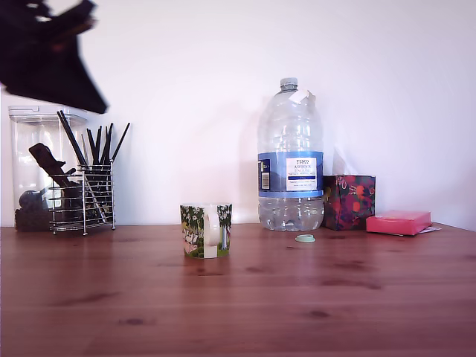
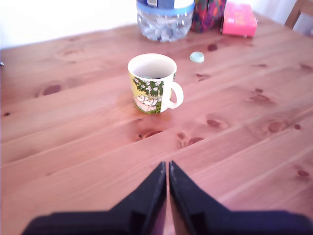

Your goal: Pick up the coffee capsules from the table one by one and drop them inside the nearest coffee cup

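The one coffee capsule (image 1: 305,238) I can see is lying low on the table (image 1: 238,297), just in front of the water bottle (image 1: 290,156) and well apart from the coffee cup (image 1: 206,230). My gripper (image 2: 167,169) is hanging empty, fingers pressed together; reaching in, I risk bumping the bottle or pinching badly on something so flat.

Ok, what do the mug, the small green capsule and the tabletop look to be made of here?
The mug looks like glazed ceramic: a glossy white inside and handle, with a printed foliage wrap. The capsule seems to be matte pale green plastic, though it is too small to be sure. The table looks like reddish-brown stained wood, with visible grain, plank seams and dark knots.
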